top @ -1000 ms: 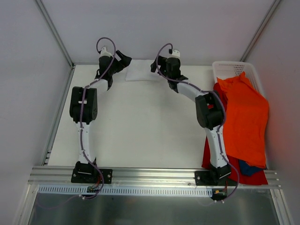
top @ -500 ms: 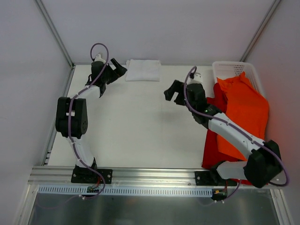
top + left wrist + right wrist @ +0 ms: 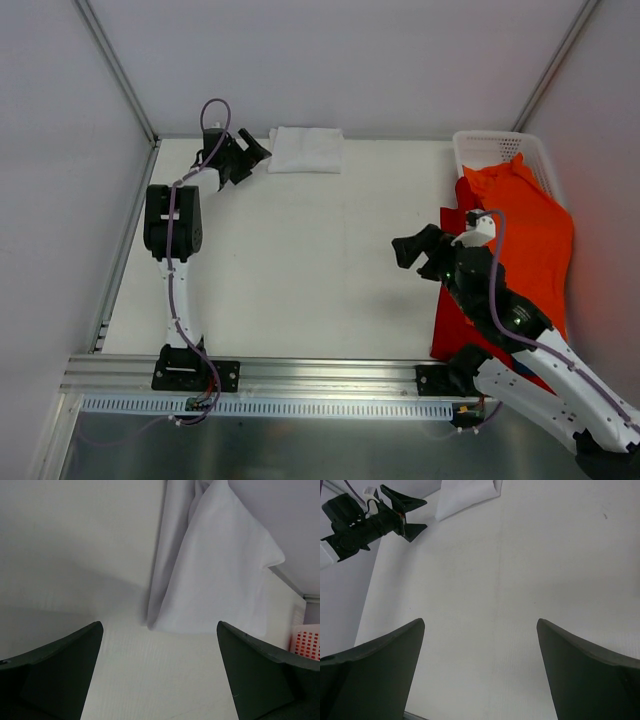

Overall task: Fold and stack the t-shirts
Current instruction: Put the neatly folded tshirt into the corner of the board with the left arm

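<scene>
While half under orange t-shirt (image 3: pixel 525 260), mesh basket (image 3: pixel 490 150).

A white table (image 3: pixel 300 260) is seen spread across the middle, closed in by pale panels (image 3: pixel 350 60) on three sides. At its far right corner a white plastic mesh basket (image 3: pixel 485 148) is set, and its lattice wall is also caught at the edge of the left wrist view. Along the near edge an aluminium rail (image 3: pixel 330 375) is laid across. Slanted metal posts (image 3: pixel 115 68) are fixed at the back corners.

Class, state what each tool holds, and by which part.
Nothing: left tool open beside the folded white t-shirt, right tool open above the table.
</scene>
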